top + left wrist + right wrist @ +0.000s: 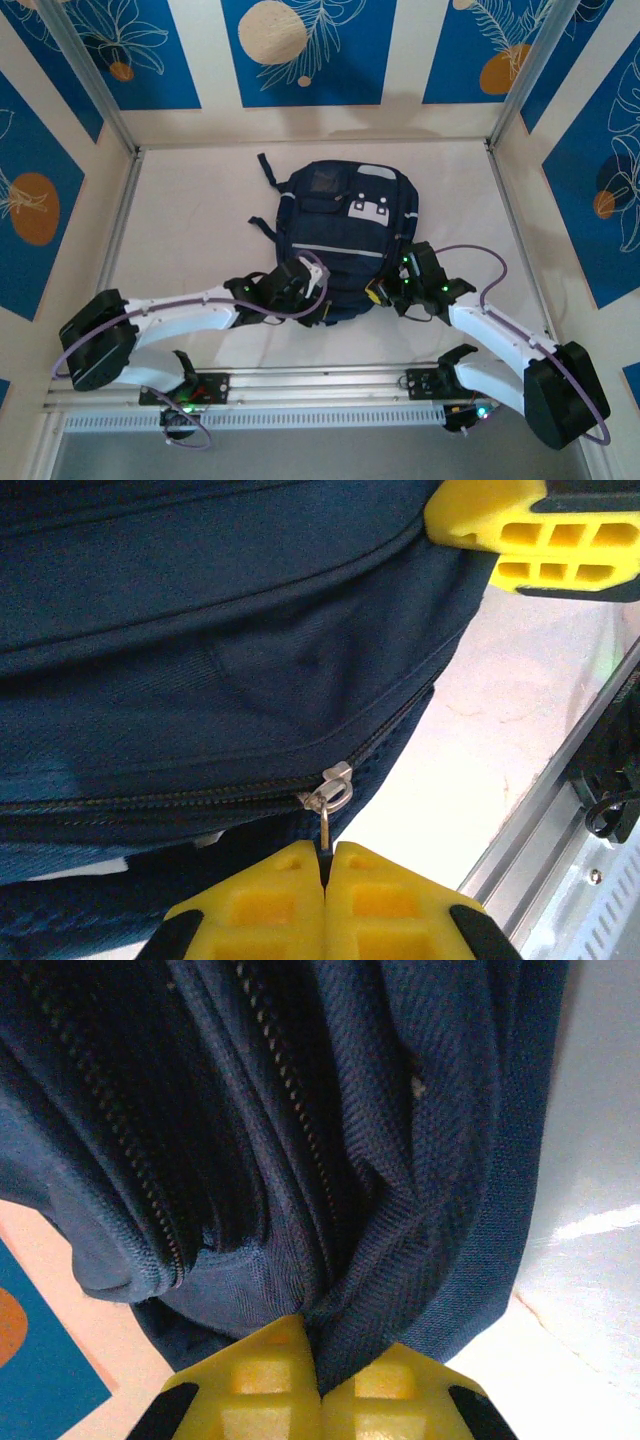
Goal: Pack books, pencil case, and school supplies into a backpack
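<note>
**Both grippers clamped at the backpack's lower edge**

The backpack [345, 235], dark navy with a pale stripe and white-grey patches, lies flat at the centre of the table [200, 220]. Its long axis runs top to bottom of the overhead frame. At lower centre of its wrist view, the left gripper [325, 858] is pinched tight on the metal zipper pull [335, 792], and the zipper track [150, 805] runs off leftward from there. The right gripper [318, 1350] is clamped on a fold of fabric [380, 1230] at the pack's lower right. The coming move probably draws the pull along the track while the right arm anchors.
</note>
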Controlling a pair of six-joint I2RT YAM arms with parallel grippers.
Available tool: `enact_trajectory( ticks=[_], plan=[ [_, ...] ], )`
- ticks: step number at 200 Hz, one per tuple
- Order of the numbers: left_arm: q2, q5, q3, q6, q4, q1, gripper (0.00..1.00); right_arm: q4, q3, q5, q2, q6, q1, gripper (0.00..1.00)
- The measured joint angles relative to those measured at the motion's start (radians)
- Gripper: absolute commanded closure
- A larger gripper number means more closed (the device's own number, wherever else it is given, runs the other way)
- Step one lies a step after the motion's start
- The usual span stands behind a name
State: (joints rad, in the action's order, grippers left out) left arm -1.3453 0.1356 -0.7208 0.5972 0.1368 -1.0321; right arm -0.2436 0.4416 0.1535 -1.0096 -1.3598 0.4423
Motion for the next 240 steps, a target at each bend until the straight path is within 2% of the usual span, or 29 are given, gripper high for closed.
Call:
enact_trajectory(
  ticks=[110,149,184,216,225,240],
  plan=[
    [0.127,-0.013,0.096,0.007,0.029,0.029,1.0,-0.097,0.042,0.002,-0.003,0.072,0.009,1.0],
    [0.124,-0.005,0.113,0.008,0.01,0.028,1.0,-0.171,0.11,0.003,-0.083,0.128,0.002,1.0],
    [0.035,0.01,0.101,0.023,-0.025,0.015,1.0,-0.228,0.18,0.008,-0.183,0.181,-0.025,1.0],
    [-0.103,0.013,0.006,0.023,-0.029,-0.011,1.0,-0.293,0.277,0.004,-0.294,0.236,-0.093,1.0],
    [-0.131,0.013,-0.021,0.023,-0.032,-0.014,1.0,-0.302,0.298,-0.004,-0.306,0.247,-0.112,0.94],
    [-0.171,0.017,-0.067,0.023,-0.034,-0.017,1.0,-0.314,0.325,-0.027,-0.307,0.26,-0.131,0.7]
  ],
)
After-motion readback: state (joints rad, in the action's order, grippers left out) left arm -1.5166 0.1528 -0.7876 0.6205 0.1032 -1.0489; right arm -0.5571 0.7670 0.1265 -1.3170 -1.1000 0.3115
